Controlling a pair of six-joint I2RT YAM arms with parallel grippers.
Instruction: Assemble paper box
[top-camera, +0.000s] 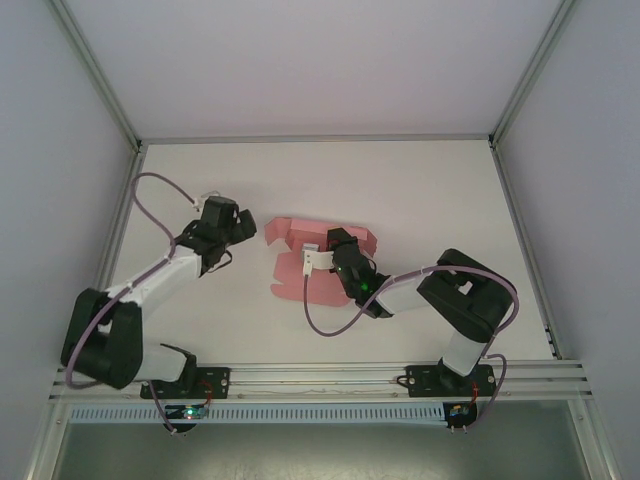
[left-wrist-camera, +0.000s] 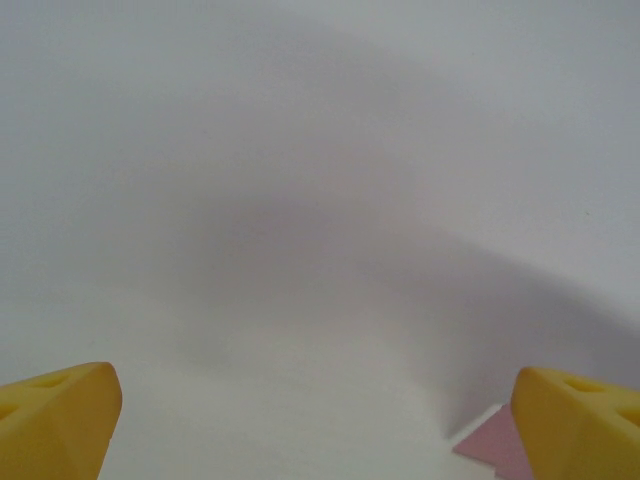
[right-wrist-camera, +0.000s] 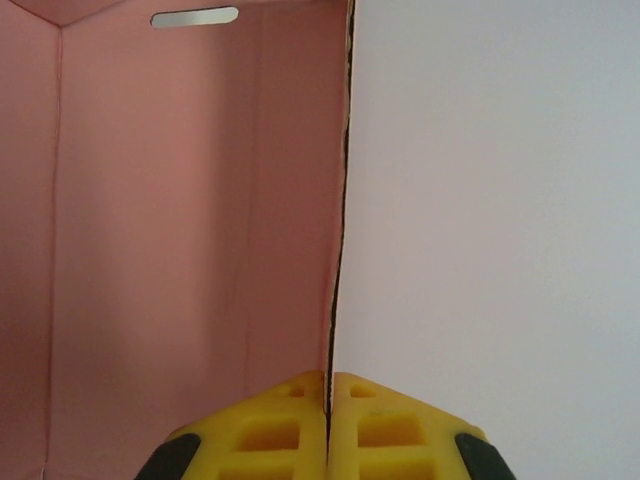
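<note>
The paper box (top-camera: 300, 262) is a partly folded pink die-cut sheet with flaps, lying mid-table. My right gripper (top-camera: 322, 256) sits over its centre. In the right wrist view the yellow fingers (right-wrist-camera: 285, 425) are pressed together on the thin edge of a pink panel (right-wrist-camera: 190, 230) that stands up to the left, with a slot near its top. My left gripper (top-camera: 243, 226) hovers just left of the sheet, open, its yellow fingertips (left-wrist-camera: 55, 415) far apart with bare table between them. A pink corner (left-wrist-camera: 495, 440) shows beside its right fingertip.
The white table (top-camera: 430, 200) is bounded by grey enclosure walls and aluminium frame rails, with a rail along the near edge (top-camera: 320, 375). A purple cable loops from each arm.
</note>
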